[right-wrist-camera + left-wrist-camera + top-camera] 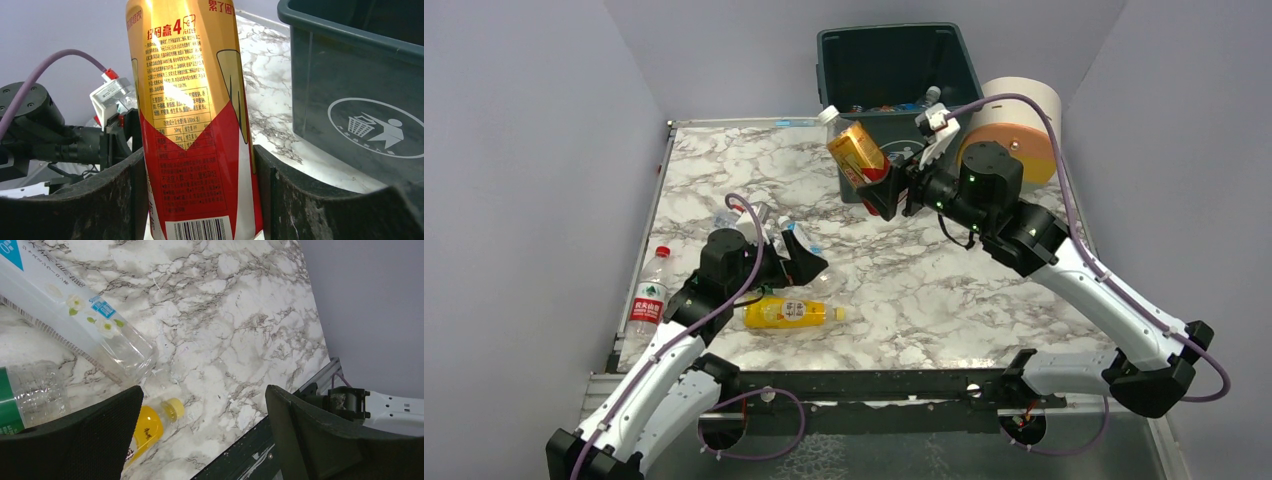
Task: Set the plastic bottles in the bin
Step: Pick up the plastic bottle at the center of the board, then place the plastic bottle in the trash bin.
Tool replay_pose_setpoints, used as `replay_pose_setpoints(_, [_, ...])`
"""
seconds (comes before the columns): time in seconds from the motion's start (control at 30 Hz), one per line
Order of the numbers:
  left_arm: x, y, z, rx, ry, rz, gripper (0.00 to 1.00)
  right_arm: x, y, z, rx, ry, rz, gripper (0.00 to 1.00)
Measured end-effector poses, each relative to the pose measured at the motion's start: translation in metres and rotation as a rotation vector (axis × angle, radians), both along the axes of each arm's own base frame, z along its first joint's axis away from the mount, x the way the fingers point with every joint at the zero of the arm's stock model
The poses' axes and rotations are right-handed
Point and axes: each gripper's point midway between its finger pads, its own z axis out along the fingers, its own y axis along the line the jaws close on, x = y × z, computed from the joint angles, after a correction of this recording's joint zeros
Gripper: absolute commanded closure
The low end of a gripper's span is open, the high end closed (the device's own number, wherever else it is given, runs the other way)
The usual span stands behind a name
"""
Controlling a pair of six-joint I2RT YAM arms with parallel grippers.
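Note:
My right gripper is shut on a red-and-gold bottle, holding it tilted in the air just in front of the dark green bin. A few bottles lie inside the bin. My left gripper is open and low over the marble table, with nothing between its fingers. A yellow-orange bottle lies just below it. Two clear bottles lie beside its left finger. Another clear bottle with a red label lies at the table's left edge.
A cream-and-orange cylinder stands right of the bin, behind my right arm. Grey walls close in the table on the left, back and right. A dark metal rail runs along the near edge.

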Motion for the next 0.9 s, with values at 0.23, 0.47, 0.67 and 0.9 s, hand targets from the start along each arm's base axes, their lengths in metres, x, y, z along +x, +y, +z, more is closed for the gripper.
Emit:
replay_pose_setpoints(0.23, [-0.005, -0.001, -0.018, 0.002, 0.039, -0.013, 0.01, -0.002, -0.001, 0.017, 0.019, -0.019, -0.001, 0.37])
replay_pose_setpoints(0.47, [0.002, -0.013, -0.029, -0.009, 0.063, -0.056, 0.01, 0.013, 0.006, 0.06, 0.057, -0.103, -0.023, 0.37])
replay_pose_setpoints(0.67, [0.015, -0.028, -0.038, -0.042, 0.092, -0.099, 0.01, 0.043, 0.023, 0.062, 0.012, -0.168, -0.062, 0.36])
replay_pose_setpoints(0.9, [0.027, -0.038, -0.046, -0.057, 0.094, -0.117, 0.01, 0.071, 0.043, 0.069, -0.008, -0.26, -0.086, 0.36])
